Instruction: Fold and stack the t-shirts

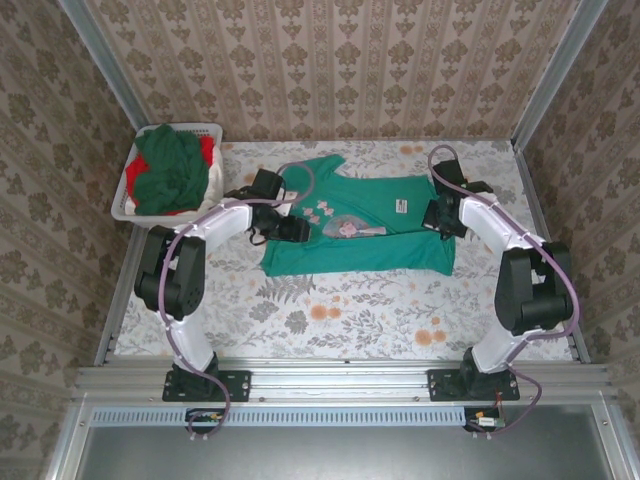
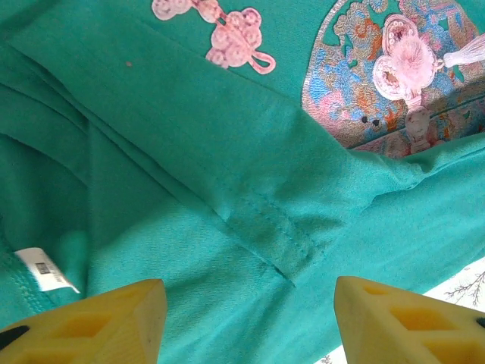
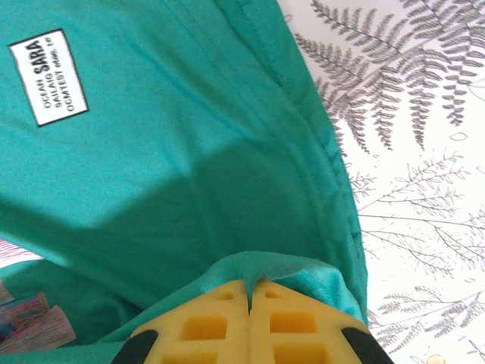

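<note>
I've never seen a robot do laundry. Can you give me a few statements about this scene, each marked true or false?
1. The right tool is shut on a fold of the teal shirt. True.
2. The left tool is clamped on the shirt. False: it stands open over the cloth, gripping nothing.
3. The white basket is empty. False: it holds a dark green garment and red cloth.
4. The teal shirt lies on the flowered table. True.

My left gripper is covering part of the teal t-shirt. Its chest print is running off my left wrist view's top edge. The dark green shirt is burying most of the red shirt in the basket.
</note>
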### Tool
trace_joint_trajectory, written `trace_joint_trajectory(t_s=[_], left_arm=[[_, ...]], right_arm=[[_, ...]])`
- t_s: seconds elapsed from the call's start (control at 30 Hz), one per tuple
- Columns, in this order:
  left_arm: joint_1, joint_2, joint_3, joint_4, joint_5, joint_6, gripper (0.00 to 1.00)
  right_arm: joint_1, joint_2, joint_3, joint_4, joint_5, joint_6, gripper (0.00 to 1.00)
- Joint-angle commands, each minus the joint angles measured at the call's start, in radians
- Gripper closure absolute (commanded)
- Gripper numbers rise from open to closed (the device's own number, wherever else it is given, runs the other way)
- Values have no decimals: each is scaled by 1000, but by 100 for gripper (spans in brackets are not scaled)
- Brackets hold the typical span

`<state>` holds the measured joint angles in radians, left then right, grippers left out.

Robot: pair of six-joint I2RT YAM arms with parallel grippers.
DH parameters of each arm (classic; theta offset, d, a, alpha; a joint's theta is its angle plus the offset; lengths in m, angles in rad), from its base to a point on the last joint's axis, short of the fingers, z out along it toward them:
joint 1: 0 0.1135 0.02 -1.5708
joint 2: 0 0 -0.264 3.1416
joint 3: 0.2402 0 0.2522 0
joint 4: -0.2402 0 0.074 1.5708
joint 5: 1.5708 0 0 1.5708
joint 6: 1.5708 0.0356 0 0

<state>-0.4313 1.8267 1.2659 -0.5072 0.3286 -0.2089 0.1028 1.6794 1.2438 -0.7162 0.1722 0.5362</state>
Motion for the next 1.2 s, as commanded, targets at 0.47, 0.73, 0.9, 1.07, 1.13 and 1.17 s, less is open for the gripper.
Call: trace_joint_trajectory(t_s=[0.47, 0.73, 0.9, 1.07, 1.13, 1.17], left_arm=[[-115, 125, 149, -48, -32, 27, 39], [-132, 149, 169, -109, -209, -23, 34], [-154, 172, 171, -113, -234, -14, 43], [-154, 230, 233, -157, -250, 12, 57], [-153, 237, 255, -162, -255, 23, 73], [-154, 242, 275, -166, -259, 34, 81]], right_arm=[[-38, 163, 192, -105, 106, -17, 39], [-46, 50, 57, -42, 78, -36, 35], [-61, 51, 27, -24, 66, -41, 33], [-69, 48, 17, -14, 56, -41, 33], [-72, 44, 14, -9, 52, -43, 33], [-73, 40, 12, -7, 49, -44, 33]])
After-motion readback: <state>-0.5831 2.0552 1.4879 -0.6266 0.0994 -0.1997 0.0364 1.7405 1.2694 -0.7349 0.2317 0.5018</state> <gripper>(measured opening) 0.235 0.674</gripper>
